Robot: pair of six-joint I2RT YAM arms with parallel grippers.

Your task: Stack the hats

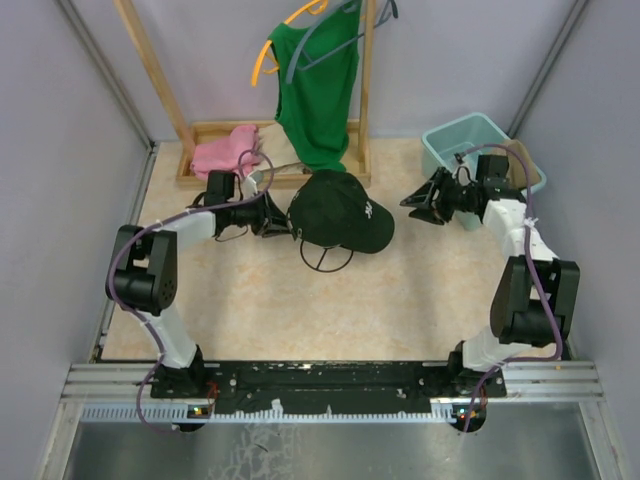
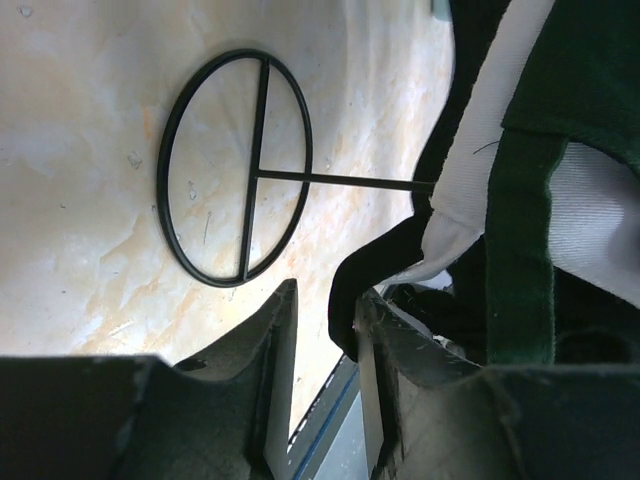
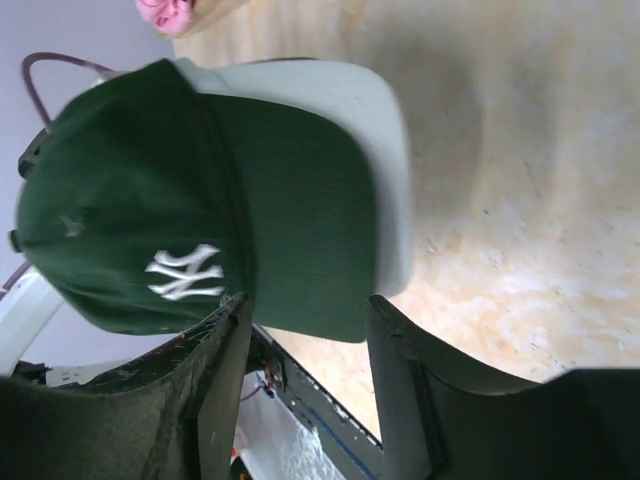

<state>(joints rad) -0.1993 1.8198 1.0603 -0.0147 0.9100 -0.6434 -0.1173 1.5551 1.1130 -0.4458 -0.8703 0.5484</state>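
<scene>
Left pincer (image 2: 325,300) sits right at the back rim of the dark cap (image 1: 345,210), the one with the white NY logo, which tops the stack in the middle of the table (image 1: 400,300). The pile is perched on a wire stand (image 2: 240,170), with a white cap (image 2: 470,150) peeking out just underneath.

Looks to me like the letting-go part of the stacking. To do it well I'd spread the fingers wider first, then back straight out and away from the rim. If the fabric snags, it could drag the whole pile sideways off that skinny stand. It's also worth checking that the brims line up before calling it done.

On the grip itself, the left fingers are only a little apart. The black hem hangs just at the gap, maybe brushing one finger, but it doesn't look pinched. Right pincer (image 1: 412,205) is well off to the right near the bin (image 1: 450,140), with its fingers spread and nothing between them.
</scene>
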